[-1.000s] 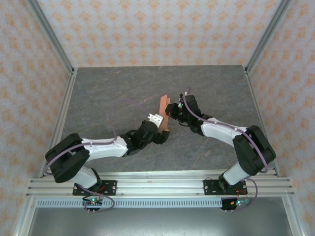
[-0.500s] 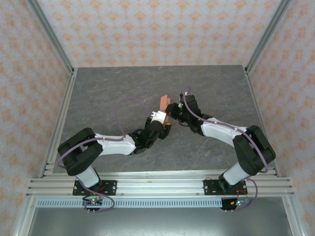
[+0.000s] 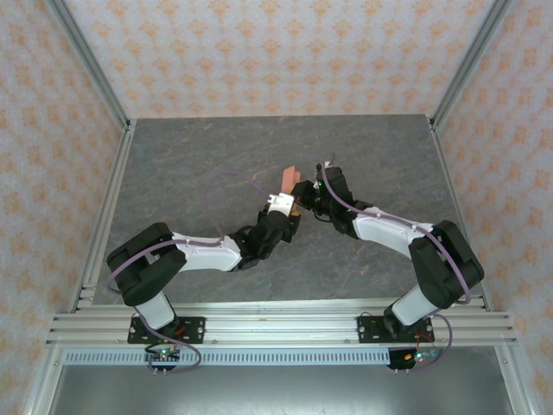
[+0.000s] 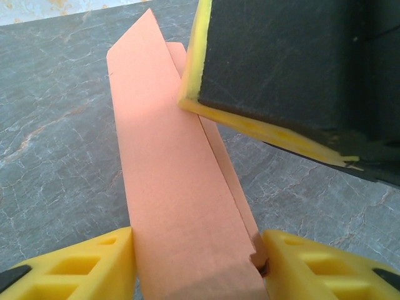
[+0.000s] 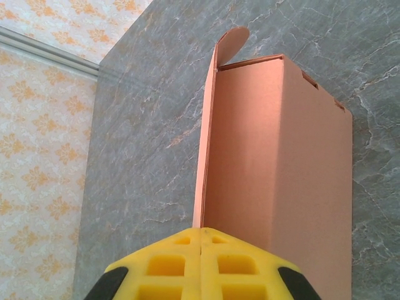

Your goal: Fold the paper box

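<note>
**Fingers (image 5: 165, 262) clamped, box (image 5: 275, 169) held up for folding**

My right gripper (image 5: 200, 244) is clenched on one wall of the orange box. It holds the box on edge near the middle of the table (image 3: 190, 164), so the other arm can work it. My left gripper (image 4: 197, 269) has a finger touching either side of the box's narrow face. Whether they squeeze, I cannot tell. I judge they are placed to press the fold.

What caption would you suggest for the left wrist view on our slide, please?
Left hand straddles the orange paper box while the right hand pinches it, above the grey table.
</note>
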You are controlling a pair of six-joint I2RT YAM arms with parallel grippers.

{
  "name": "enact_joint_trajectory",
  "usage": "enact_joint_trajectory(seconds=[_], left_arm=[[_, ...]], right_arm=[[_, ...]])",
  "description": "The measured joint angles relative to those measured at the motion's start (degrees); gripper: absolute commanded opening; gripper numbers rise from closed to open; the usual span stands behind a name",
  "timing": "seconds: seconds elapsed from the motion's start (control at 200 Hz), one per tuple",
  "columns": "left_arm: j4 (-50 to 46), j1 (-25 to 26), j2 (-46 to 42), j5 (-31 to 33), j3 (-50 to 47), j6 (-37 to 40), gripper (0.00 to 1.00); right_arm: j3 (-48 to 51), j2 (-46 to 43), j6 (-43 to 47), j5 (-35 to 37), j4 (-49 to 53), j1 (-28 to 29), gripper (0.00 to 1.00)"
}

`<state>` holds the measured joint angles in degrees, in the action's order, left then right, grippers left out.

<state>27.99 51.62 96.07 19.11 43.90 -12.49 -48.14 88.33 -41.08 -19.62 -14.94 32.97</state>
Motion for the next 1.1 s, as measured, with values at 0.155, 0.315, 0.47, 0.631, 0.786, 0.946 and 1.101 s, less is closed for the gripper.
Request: enact_joint_trajectory(seconds=[0.155, 0.315, 0.47, 0.631, 0.786, 0.946, 1.101], left_arm=[[0.3, -0.4, 0.0, -0.5, -0.1, 0.2, 0.44], [1.4, -1.6, -0.9, -3.1, -1.4, 1.7, 0.42], [0.5, -5.1, -4.6, -8.2, -4.1, 4.6, 0.39], [-3.7, -9.2, -9.9, -16.5, -4.6, 9.6, 0.37], [-8.0, -12.9, -12.5, -26.4, -3.9, 15.0, 0.36], [-13.8, -18.9, -12.7, -37.6, -0.8, 20.8, 0.35], [-19.0, -23.7, -12.7, -46.8, 3.5, 27.5, 0.34]], right_arm=[[0.0, -0.1, 0.0, 0.4, 0.0, 0.0, 0.05], [0.0, -1.3, 0.3, 0.6, 1.4, 0.0, 0.28], [0.0, -5.5, 2.3, 0.8, 4.9, 0.0, 0.41], [-0.9, -12.9, 8.6, 0.7, 10.1, -1.7, 0.48], [-5.4, -15.3, 19.9, -1.1, 16.8, -6.1, 0.51], [-7.0, -15.5, 34.1, -4.5, 21.1, -11.1, 0.52], [-3.3, -16.9, 45.9, -10.2, 19.8, -16.4, 0.51]])
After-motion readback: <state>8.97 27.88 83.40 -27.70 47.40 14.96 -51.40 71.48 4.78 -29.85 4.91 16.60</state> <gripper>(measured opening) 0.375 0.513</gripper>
